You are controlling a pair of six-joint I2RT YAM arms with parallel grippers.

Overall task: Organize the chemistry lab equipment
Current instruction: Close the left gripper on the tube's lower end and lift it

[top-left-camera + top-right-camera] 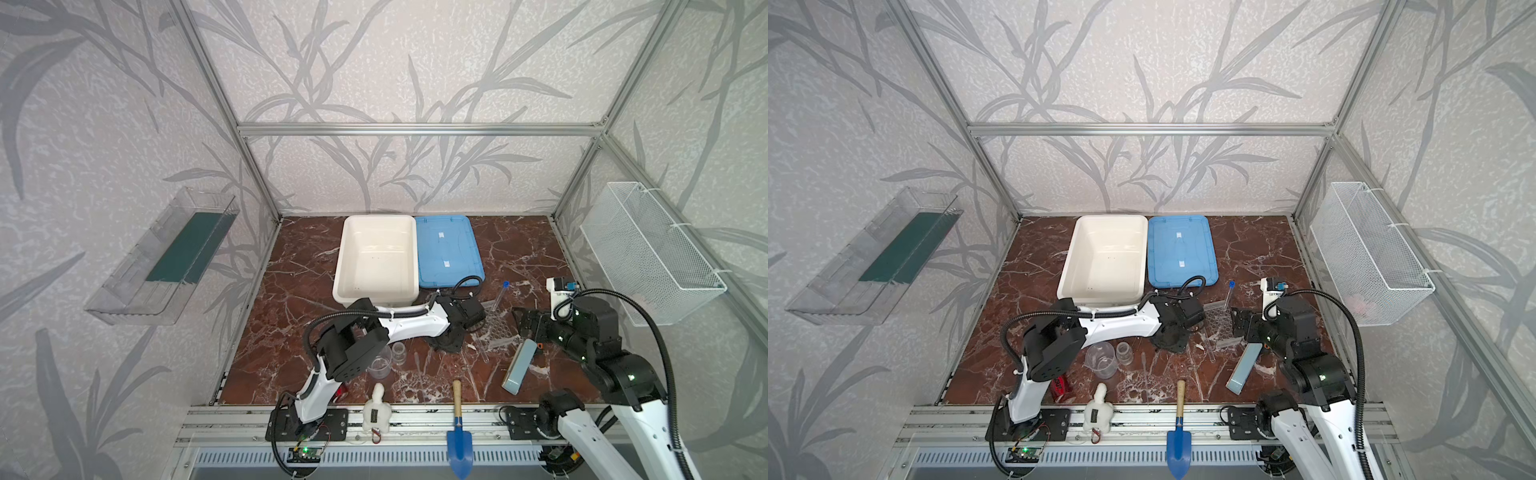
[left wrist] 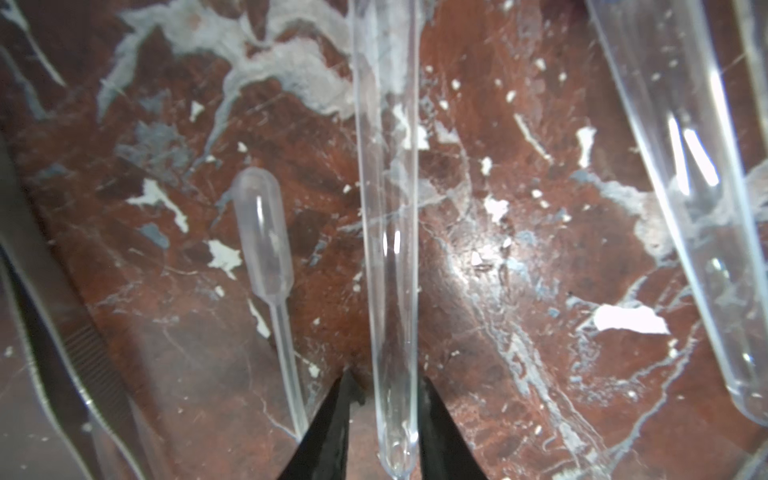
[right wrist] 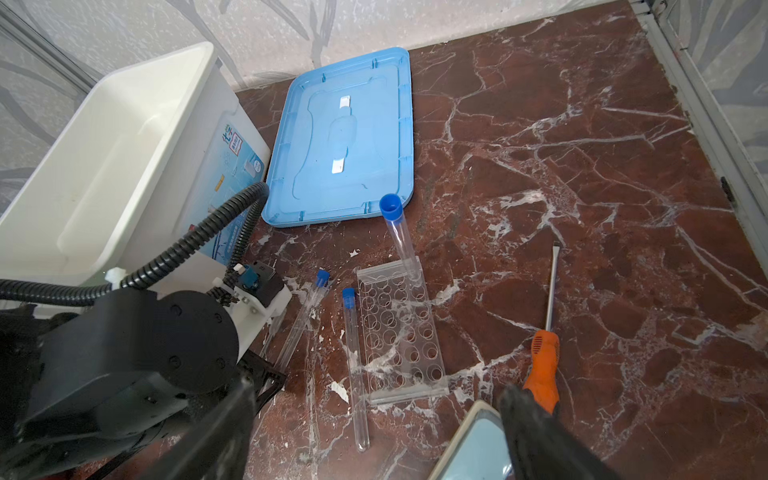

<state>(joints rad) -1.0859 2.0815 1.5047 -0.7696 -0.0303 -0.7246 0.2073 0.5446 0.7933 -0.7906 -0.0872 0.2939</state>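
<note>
Marble tabletop (image 3: 582,166) is lying open behind the rack (image 3: 399,332); left gripper (image 2: 386,382) is straddling a clear tube (image 2: 386,166), grip unclear; right gripper (image 3: 378,390) gaping empty.

The left arm (image 1: 411,323) and right arm (image 1: 623,370) share white link shells, black joint housings, ribbed black cable hoses (image 3: 183,247) and bolted black base plates (image 1: 332,424) at six o'clock, while the left gripper (image 2: 386,374) has black wedge-shaped fingers (image 2: 332,424).

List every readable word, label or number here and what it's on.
"化学": on the sticker on the side of the white bin, right wrist view.
Other print on that sticker: too blurred to read.
Black tag on the plush toy: too small to read.
Red canister: print unreadable.
</note>
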